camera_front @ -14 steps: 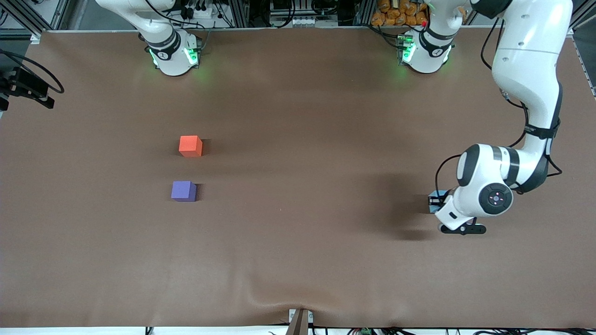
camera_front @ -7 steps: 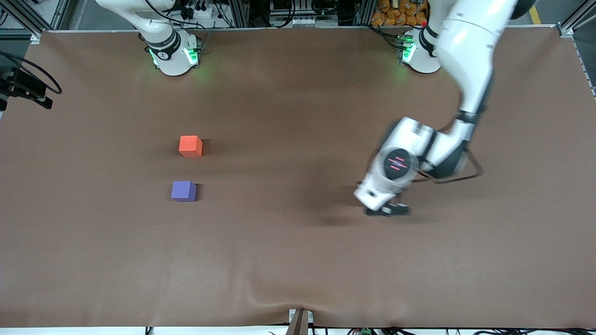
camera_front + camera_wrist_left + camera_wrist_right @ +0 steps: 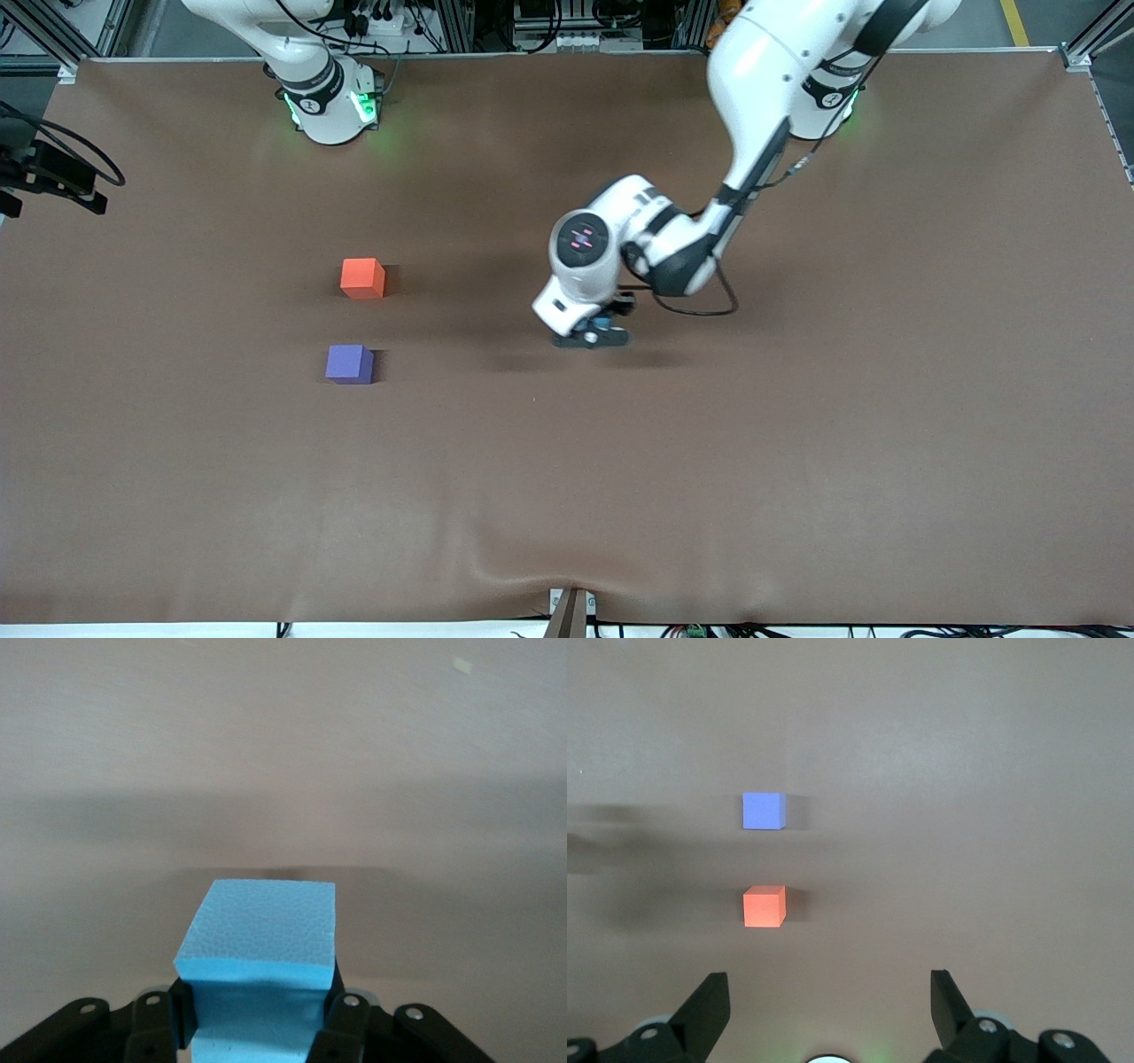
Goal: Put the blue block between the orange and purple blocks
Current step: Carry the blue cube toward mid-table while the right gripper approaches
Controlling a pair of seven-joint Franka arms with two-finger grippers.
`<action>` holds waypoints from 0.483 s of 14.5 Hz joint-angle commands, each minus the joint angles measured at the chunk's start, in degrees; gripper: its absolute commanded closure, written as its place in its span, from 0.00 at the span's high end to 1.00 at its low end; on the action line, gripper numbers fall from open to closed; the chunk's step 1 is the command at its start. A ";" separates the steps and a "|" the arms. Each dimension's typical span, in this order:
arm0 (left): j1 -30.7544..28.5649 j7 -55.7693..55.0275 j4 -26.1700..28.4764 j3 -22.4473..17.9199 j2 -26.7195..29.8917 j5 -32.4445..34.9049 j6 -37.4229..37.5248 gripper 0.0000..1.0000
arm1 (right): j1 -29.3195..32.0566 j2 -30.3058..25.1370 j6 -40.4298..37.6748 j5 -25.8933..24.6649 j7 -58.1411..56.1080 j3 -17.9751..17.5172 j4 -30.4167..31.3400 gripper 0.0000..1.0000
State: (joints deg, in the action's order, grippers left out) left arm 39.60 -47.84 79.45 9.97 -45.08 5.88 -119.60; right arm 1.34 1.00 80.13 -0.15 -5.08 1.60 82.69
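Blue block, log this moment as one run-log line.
left gripper: shut on blue block, over mid-table | right gripper: open, waiting | orange block, purple block: apart, gap unfilled

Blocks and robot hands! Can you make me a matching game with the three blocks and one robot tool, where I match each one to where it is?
Things:
1. blue block
2. orange block
3. purple block
4. right tool

Places or states:
A. on the table, nearer the front camera than its neighbour
B. open, up above two blocks
C. gripped in the left tool, over the table's middle
D. on the table, nearer the robots' bases than its neighbour

Pairs: 1-C, 2-D, 3-A, 4-B
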 commanded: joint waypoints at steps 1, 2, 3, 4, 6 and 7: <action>4.16 -0.93 -3.69 -1.18 -3.69 -0.87 -2.91 0.17 | 0.07 2.51 -0.06 0.94 0.24 -0.46 0.01 1.00; 4.78 -0.94 -3.69 -1.26 -4.05 -0.87 -3.27 0.28 | -0.28 2.95 -0.15 0.94 0.24 -0.46 0.01 1.00; 4.96 -1.20 -3.51 -1.18 -4.14 -0.87 -3.36 0.70 | -1.33 3.13 -0.24 0.94 0.42 -0.46 0.01 1.00; 5.49 -2.07 -3.43 -1.35 -4.05 -0.79 -3.27 1.00 | -1.77 3.57 -0.07 0.94 0.42 -0.46 0.19 1.00; 5.58 -3.04 -3.42 -1.44 -2.56 -0.70 -2.40 1.00 | -2.04 4.63 0.28 1.99 0.59 -0.55 1.15 1.00; 5.14 -3.04 -3.34 -1.44 -1.34 -0.70 -1.26 1.00 | -1.87 4.54 0.72 4.52 0.94 -0.46 2.55 1.00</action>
State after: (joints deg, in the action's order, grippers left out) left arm 44.71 -49.92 76.98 9.33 -48.43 5.85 -123.04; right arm -0.52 5.63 80.25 1.15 -5.03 1.02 83.47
